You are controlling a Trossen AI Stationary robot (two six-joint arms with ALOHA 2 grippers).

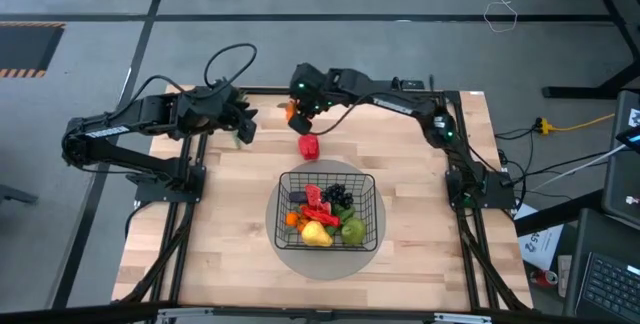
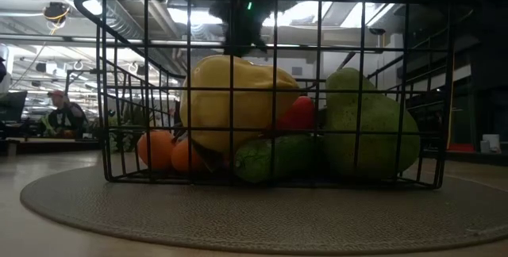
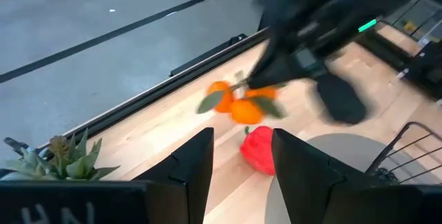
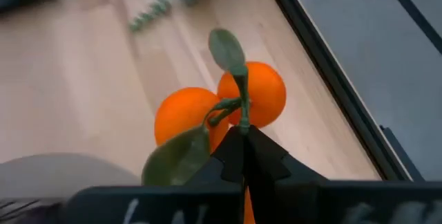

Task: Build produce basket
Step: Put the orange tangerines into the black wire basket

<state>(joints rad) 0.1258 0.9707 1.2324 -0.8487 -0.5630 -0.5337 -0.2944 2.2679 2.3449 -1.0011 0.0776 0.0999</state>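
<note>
Basket (image 1: pixel 372 186) on its mat is part-filled; right gripper (image 4: pixel 243 135) pinches the oranges (image 4: pixel 186 117) by the thin stem at the far edge; I expect slip. Left gripper (image 3: pixel 242 156) spread

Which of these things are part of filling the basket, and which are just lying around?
Part of the job:
basket, already holding fruit
oranges, pinched by the stem in the right gripper
red pepper, on the table

Just lying about:
grey round mat under the basket
leafy green sprig, by the waiting left gripper
</note>
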